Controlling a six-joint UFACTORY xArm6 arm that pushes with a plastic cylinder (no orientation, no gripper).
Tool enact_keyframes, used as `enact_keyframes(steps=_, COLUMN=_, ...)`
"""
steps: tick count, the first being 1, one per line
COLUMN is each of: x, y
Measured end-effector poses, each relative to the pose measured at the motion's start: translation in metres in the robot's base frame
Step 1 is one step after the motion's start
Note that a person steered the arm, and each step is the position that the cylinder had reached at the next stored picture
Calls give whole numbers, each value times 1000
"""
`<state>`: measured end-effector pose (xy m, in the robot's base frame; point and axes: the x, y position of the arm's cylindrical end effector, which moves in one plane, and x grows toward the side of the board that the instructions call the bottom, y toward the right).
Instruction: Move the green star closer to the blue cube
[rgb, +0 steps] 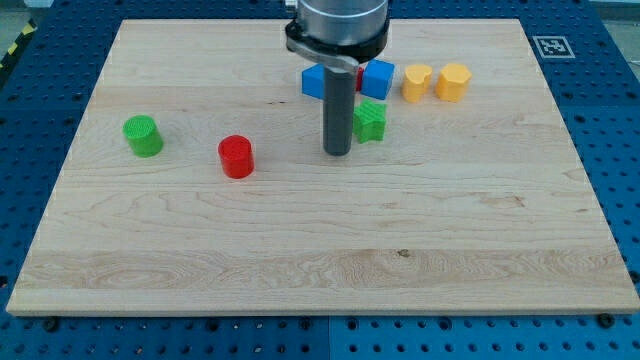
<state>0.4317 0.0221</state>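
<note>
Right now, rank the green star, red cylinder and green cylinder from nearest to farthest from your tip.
1. Green star: just to the view's right of my tip.
2. Red cylinder: to the view's left.
3. Green cylinder: far toward the view's left.

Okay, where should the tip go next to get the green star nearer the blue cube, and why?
Probably slide my tip around below the green star, then push toward the view's top. My tip sits just left of the star, slightly lower, and the blue cube lies just above it, so pushing from here would send the star rightward.
</note>
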Motion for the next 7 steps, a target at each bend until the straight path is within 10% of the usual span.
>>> enact_keyframes(steps=7, x=6, y=28)
